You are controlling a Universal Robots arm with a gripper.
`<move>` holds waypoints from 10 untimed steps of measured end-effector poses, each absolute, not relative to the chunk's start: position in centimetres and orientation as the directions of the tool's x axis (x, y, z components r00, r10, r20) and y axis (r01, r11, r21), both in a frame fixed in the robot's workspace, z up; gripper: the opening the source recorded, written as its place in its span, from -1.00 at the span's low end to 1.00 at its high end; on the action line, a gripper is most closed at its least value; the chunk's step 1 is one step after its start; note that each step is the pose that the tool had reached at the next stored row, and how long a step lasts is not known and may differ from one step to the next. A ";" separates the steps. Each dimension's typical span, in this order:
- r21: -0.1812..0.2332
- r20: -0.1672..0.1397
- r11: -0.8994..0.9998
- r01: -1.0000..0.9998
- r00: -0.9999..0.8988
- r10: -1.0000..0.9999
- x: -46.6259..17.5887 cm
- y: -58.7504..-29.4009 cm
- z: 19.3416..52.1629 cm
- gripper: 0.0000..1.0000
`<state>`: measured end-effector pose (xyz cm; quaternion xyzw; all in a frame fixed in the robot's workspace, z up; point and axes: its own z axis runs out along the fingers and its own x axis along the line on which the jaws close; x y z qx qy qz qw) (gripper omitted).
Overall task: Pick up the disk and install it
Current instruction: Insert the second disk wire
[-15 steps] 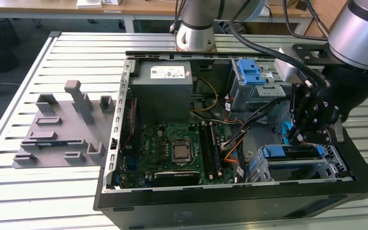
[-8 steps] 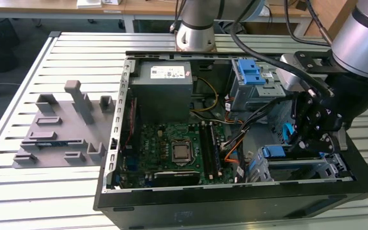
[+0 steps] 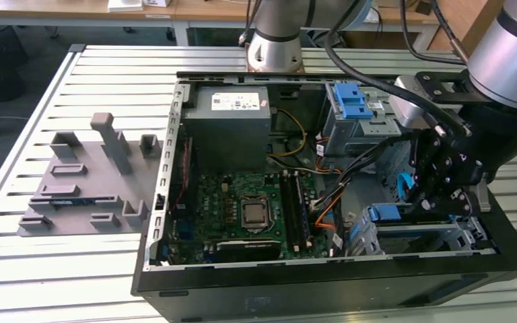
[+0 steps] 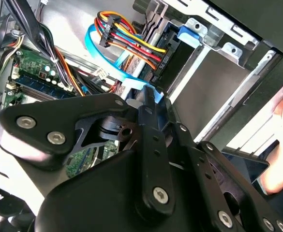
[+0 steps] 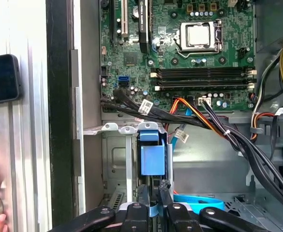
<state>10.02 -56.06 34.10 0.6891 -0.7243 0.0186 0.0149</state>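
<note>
- gripper (image 5: 153, 205) inside the open computer case (image 3: 330, 296), jaws narrow, clamped on the blue end tab of the disk (image 5: 154, 162)
- disk stands on edge in the drive cage (image 5: 114, 159), at the case's front corner
- motherboard (image 5: 180, 43) beyond the cage
- power supply (image 3: 231, 128) at the case's far end

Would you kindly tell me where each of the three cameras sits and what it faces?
Exterior view: off the arm, looking down into the open computer case on a slatted table; the arm and its hand hang over the drive cage.
First wrist view: rides at the wrist, facing the cage's blue tab and the motherboard; the hand's linkage shows.
Second wrist view: at the wrist, looking past the hand's black linkage at the coloured cables.
Shared: all show the motherboard.
</note>
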 end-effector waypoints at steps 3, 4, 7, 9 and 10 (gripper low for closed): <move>-0.006 0.045 0.050 -0.999 -0.050 -0.998 10.0 -56.0 34.2 -0.54; -0.006 0.045 0.050 -0.999 -0.050 -0.998 10.0 -56.0 34.2 -0.54; -0.006 0.045 0.050 -0.999 -0.050 -0.998 10.0 -56.0 34.2 -0.54; -0.006 0.045 0.050 -0.999 -0.050 -0.998 10.0 -56.0 34.3 -0.54; -0.006 0.045 0.050 -0.999 -0.050 -0.998 10.0 -56.0 34.2 -0.54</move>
